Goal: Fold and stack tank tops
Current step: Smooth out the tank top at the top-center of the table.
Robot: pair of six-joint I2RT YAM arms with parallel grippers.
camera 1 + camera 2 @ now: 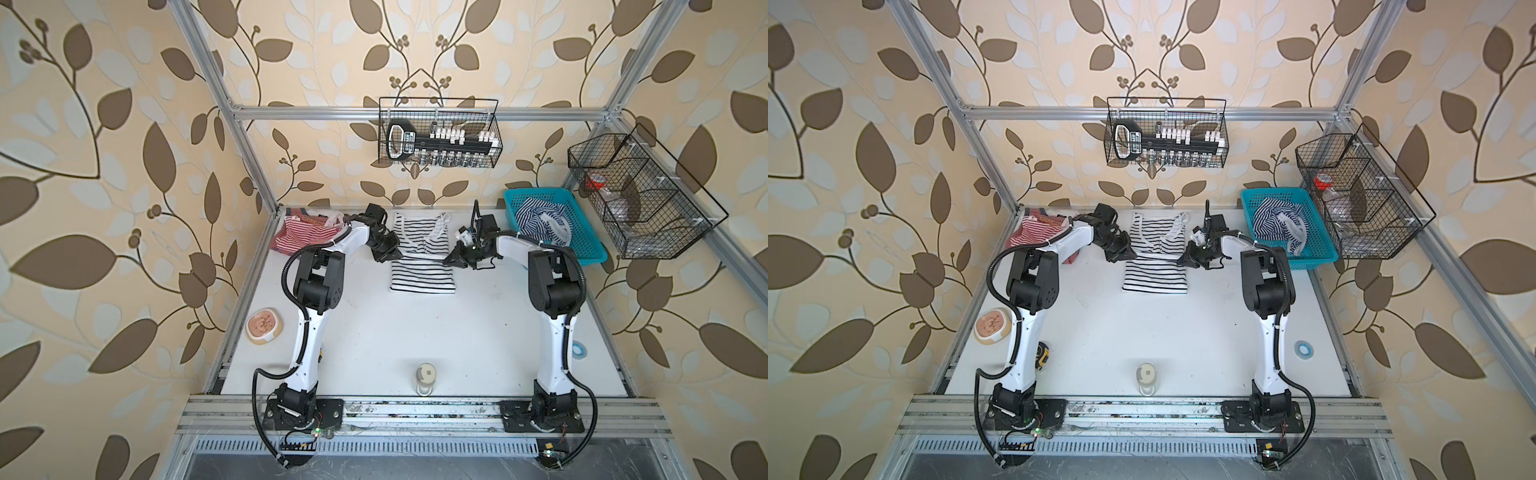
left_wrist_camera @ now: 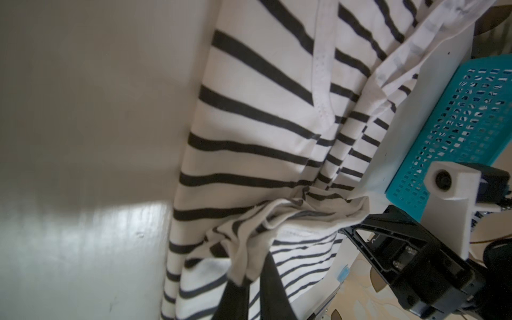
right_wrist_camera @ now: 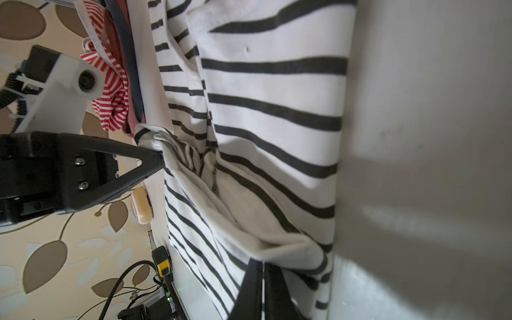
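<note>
Two pincers meet one garment in both top views. The black-striped tank top (image 1: 422, 272) lies on the white table (image 1: 415, 340) toward 12 o'clock. Its long axis runs 12 to 6, with the straps far and the hem near. The left pincer (image 1: 395, 254) sits at its 9 o'clock edge and the right pincer (image 1: 449, 259) at its 3 o'clock edge, level with each other about halfway along. The red-and-white tank top (image 1: 297, 237) lies heaped at 10 o'clock. The navy-striped tank top (image 1: 1277, 224) sits in the blue basket (image 1: 1320, 257) at 2 o'clock.

From the left wrist we see the left pincer (image 2: 249, 279) clamped on a bunched fold of the top's side edge. The right pincer (image 2: 349, 230) meets the opposite edge.

From the right wrist we see the right pincer (image 3: 263, 273) closed tight on its own side edge, with cloth gathered between the fingers. The left pincer (image 3: 159, 163) is nipping the far side.

We judge that the coming fold turns on this: both grips lie across the short axis and each arm is equally near. They must therefore travel together along the 12-to-6 line, or the crease will skew.
</note>
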